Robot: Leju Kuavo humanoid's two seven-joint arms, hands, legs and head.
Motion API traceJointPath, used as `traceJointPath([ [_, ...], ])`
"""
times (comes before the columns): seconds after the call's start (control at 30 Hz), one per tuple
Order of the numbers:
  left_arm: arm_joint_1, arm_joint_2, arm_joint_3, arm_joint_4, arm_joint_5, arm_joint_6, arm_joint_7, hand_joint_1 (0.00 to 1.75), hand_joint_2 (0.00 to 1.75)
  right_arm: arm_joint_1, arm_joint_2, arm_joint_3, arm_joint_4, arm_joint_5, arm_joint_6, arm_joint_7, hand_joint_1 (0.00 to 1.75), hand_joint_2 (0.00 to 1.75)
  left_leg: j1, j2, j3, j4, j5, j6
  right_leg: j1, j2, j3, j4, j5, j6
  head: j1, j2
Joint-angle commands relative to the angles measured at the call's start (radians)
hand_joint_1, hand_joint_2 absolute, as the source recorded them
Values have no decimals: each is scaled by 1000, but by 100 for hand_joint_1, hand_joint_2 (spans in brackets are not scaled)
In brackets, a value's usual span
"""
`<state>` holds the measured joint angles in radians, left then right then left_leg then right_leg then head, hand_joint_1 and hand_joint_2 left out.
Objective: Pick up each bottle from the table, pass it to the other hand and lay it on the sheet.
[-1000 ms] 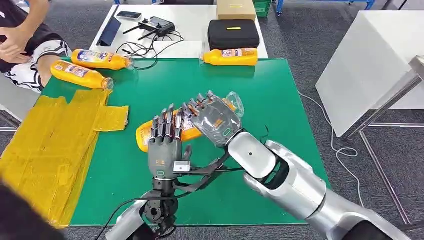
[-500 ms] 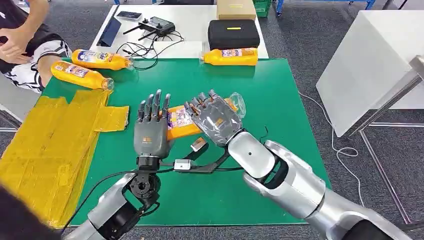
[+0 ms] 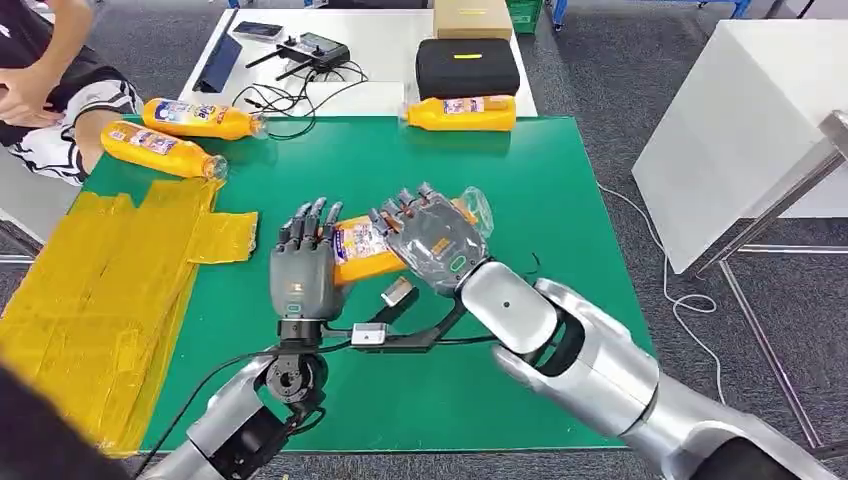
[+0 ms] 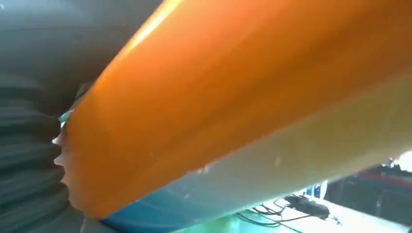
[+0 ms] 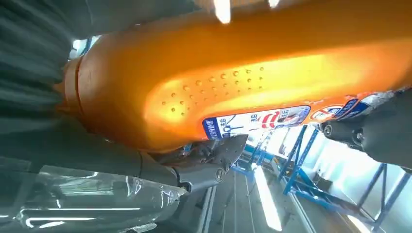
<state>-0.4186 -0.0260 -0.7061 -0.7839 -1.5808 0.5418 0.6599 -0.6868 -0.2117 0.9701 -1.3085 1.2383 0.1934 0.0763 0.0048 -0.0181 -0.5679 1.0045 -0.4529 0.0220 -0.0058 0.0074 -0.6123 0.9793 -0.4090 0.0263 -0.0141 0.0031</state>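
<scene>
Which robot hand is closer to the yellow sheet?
The left hand. It is beside the small flap of the yellow sheet, across a strip of green mat. The right hand is farther away, on the other side of the orange bottle it holds.

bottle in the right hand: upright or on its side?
On its side. The bottle lies roughly level across the right hand, above the green mat.

- Held bottle (image 3: 362,249): orange with a colourful label, lying roughly level at the centre of the head view, above the green table (image 3: 560,190), gripped by the right hand (image 3: 430,238).
- Two orange bottles (image 3: 198,118) (image 3: 160,149) lie on their sides at upper left.
- Another orange bottle (image 3: 462,113) lies at upper centre.
- Yellow sheet (image 3: 95,290): crinkled, spread at lower left.
</scene>
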Motion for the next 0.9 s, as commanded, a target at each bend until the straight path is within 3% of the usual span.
traceJointPath([
  [0.03, -4, -15, 210, 47, 10, 128, -75, 175, 175, 24, 31, 94, -91, -47, -32, -53, 175, 175, 2, 4, 8, -2, -3, -2, 2, 1, 7, -2, -2, -1, 0, 0],
  [0.2, 12, -1, 233, 21, 10, 150, -87, 175, 175, 24, 49, 90, -83, -47, -33, -55, 175, 175, 2, 4, 3, -1, -1, -1, 2, 2, 2, -1, 0, -1, 0, 0],
  [0.8, 62, 22, 273, -26, 10, 155, -80, 175, 175, 26, 42, 73, -44, -50, -77, -71, 175, 175, 2, 4, 5, -2, -2, -2, 2, 2, 4, -2, -1, -1, 0, 0],
  [0.87, 72, 29, 286, -36, 10, 154, -78, 175, 175, 18, 52, 66, -29, -55, -98, -74, 0, 175, 2, 5, 10, -3, -3, -2, 3, 2, 8, -3, -2, -2, 0, 0],
  [0.9, 79, 33, 293, -43, 10, 150, -78, 175, 175, 12, 59, 64, -21, -58, -100, -74, 0, 175, 2, 4, 5, -2, -2, -2, 2, 2, 4, -2, -1, -1, 0, 0],
])
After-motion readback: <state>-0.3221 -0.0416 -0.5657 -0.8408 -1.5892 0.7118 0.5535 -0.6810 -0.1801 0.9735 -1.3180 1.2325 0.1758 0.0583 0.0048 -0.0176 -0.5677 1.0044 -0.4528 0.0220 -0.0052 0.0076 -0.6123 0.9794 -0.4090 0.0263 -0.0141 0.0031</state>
